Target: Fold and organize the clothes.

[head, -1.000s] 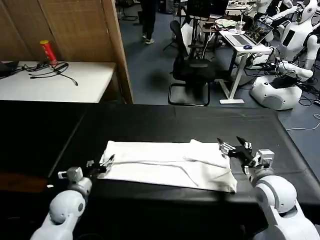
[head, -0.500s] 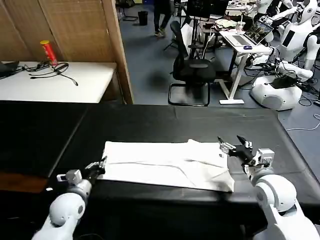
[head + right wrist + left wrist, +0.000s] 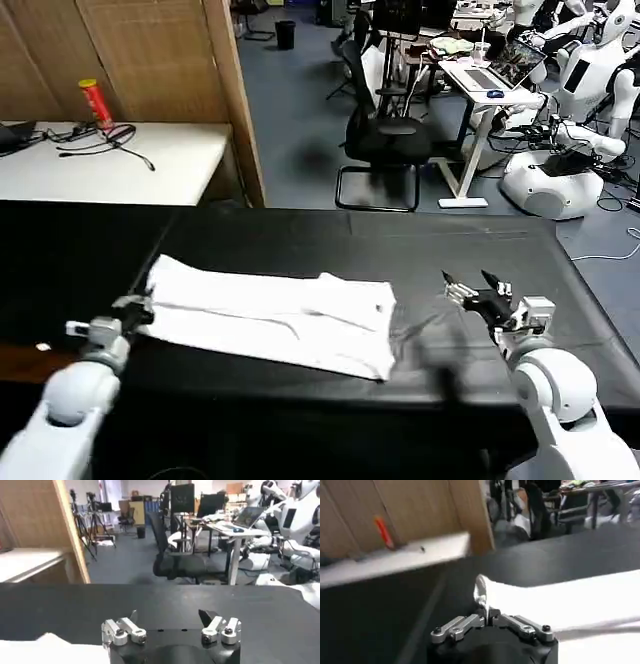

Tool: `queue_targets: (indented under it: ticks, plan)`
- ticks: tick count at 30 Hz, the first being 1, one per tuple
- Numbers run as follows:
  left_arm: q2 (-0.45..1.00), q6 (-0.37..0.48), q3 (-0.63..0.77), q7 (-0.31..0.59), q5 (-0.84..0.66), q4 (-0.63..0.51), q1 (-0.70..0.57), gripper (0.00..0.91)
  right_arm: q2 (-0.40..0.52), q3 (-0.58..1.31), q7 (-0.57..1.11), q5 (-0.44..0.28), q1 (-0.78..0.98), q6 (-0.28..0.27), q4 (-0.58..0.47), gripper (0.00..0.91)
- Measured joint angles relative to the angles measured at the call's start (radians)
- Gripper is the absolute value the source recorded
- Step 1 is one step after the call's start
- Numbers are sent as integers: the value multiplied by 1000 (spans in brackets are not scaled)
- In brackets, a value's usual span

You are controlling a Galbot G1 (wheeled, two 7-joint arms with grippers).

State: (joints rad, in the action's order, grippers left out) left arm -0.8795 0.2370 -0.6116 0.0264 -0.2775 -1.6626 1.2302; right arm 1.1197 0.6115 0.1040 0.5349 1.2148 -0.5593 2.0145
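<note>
On the black counter [image 3: 480, 250], left of centre: white T-shirt [image 3: 270, 312], folded into a long band. Left gripper [image 3: 137, 309] at the shirt's left end, closed on a pinch of the cloth. Right gripper [image 3: 475, 290] well right of the shirt, spread wide, holding nothing.

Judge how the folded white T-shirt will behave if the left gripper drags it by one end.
Likely floppy: the white T-shirt lies flat with soft creases, so it should stretch and bunch. Probably light, sliding easily over the black table. The left gripper pinches only its edge, so folds may shift.
</note>
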Motion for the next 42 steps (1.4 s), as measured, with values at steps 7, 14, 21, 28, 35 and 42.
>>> queue_targets:
  ticks: [7,14,21,28,35,42]
  plan:
    - [34,22,8,18,39,-32,41,0,27,-8,-3,-31,11,8,-2,878]
    - [-45,117,61,47,-29,-185,65,0,46,2,-5,-47,36,14,11,878]
    - [-133,185,162,97,-150,-338,35,0,56,20,-5,-56,63,19,23,878]
    - [-208,227,284,143,-232,-422,-2,0,70,30,-5,-74,82,19,34,878]
    - [-262,244,394,148,-250,-451,-34,0,88,28,-5,-97,92,19,41,878]
    - [-298,248,465,149,-251,-434,-61,0,96,24,-10,-118,97,21,44,878]
